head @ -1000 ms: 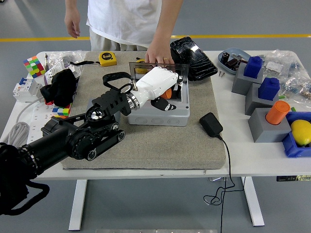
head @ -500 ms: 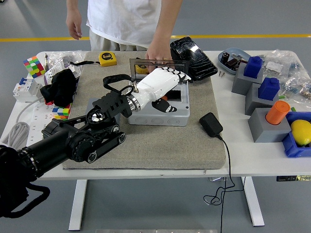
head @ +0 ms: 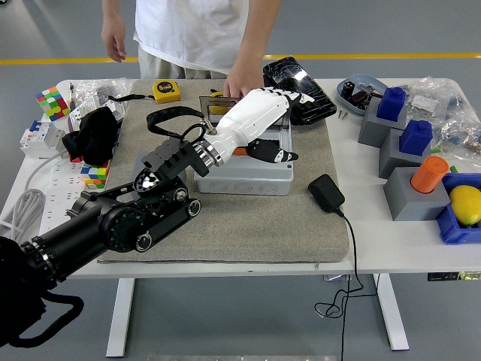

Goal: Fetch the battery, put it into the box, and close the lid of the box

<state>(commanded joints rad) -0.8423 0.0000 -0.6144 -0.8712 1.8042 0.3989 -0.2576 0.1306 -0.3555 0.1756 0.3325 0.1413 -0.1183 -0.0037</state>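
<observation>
Your left hand (head: 259, 120) has its fingers (head: 289, 96) stretched forward and loosely apart over the far rim of the box (head: 244, 169), reaching toward the raised clear lid (head: 214, 101); the thumb (head: 272, 153) hangs lower, out over the open box; nothing is clamped in the hand; beneath the palm you can see a bit of orange (head: 239, 151) inside the box, which may be the battery, but you cannot tell for certain; the white hand shell covers most of the box's opening; the black forearm (head: 113, 218) runs back across the grey mat (head: 255, 218) to the lower left corner; your right hand is not in view; at the far side a person stands, with one hand (head: 242, 81) resting at the top edge of the lid and the other hand (head: 113, 36) hanging free above the table's far left; beside the lid lie a yellow tape measure (head: 167, 90) and a black case (head: 298, 89); a black adapter (head: 326, 192) sits just right of the box on the mat, its cable trailing off the near edge of the white table (head: 406, 248)
</observation>
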